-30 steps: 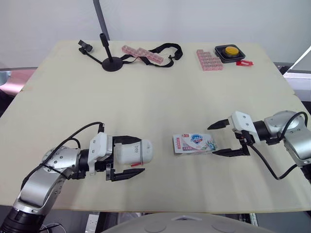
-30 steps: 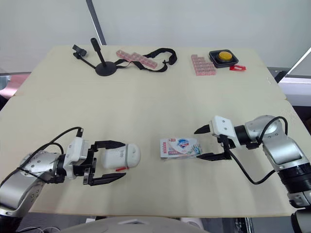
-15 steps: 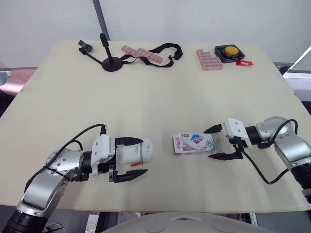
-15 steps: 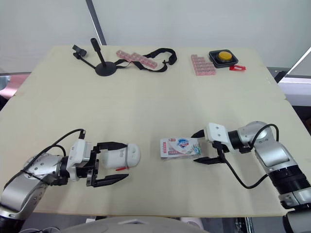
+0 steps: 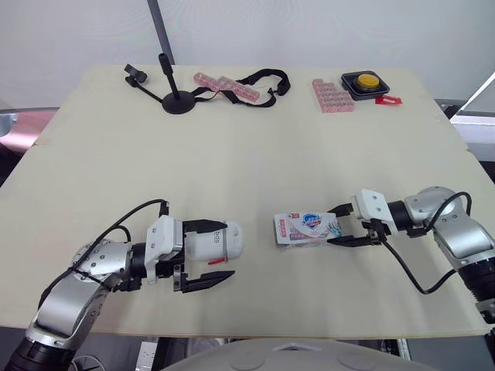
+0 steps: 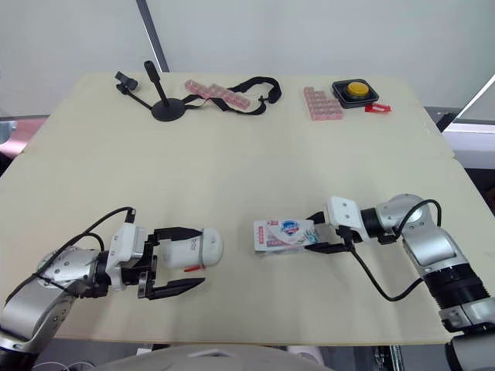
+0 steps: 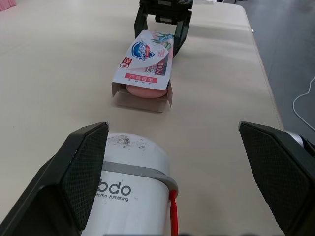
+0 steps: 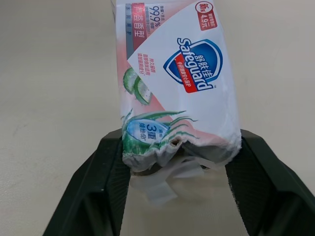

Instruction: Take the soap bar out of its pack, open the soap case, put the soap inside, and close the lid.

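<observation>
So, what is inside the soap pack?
A pink soap bar shows at the open end of the soap pack. The rest of the bar is hidden under the printed top.

Bench (image 5: 255, 147): pale top, matt, smooth, wood-like.
Soap pack (image 8: 177, 93): glossy printed film, crumpled at one end.
Soap bar (image 7: 145, 91): pink, smooth, dull sheen.
Soap case (image 7: 130, 196): white plastic, smooth, satin, dark specks on its end. Its grey band (image 7: 142, 173) looks rubbery.
Left pincer (image 7: 171, 127): pads (image 7: 81, 169) black, matt, finely cross-hatched.
Right pincer (image 8: 178, 140): fingers (image 8: 93, 191) black, matt, slightly grainy plastic.
</observation>
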### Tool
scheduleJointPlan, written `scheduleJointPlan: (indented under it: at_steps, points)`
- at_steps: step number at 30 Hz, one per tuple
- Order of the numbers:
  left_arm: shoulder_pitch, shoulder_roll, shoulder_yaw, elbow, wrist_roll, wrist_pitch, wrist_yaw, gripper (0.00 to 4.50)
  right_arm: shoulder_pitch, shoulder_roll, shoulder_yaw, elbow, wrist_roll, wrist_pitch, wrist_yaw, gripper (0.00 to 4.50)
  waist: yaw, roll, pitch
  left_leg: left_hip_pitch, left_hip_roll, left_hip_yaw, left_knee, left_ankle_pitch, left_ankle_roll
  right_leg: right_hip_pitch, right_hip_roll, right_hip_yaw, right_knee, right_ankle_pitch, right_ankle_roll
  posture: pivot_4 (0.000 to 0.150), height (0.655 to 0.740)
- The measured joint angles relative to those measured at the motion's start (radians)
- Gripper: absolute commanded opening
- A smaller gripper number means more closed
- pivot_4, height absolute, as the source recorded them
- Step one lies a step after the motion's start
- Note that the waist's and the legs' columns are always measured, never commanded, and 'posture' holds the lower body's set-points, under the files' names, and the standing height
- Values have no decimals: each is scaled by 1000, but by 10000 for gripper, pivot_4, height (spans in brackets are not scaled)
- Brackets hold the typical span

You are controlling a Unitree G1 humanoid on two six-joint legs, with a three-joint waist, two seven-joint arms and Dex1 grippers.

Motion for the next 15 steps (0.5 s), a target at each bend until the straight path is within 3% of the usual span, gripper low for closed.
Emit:
scheduleJointPlan:
  at_steps: [15]
  points:
    - [2, 0, -10, 0, 11, -3, 17, 45000, 4, 0, 0, 6, 0, -15, -12, 29949, 0, 0, 0, 0, 0, 0, 0, 0, 0, 0, 0, 0, 0, 0, 0, 1500, 7400]
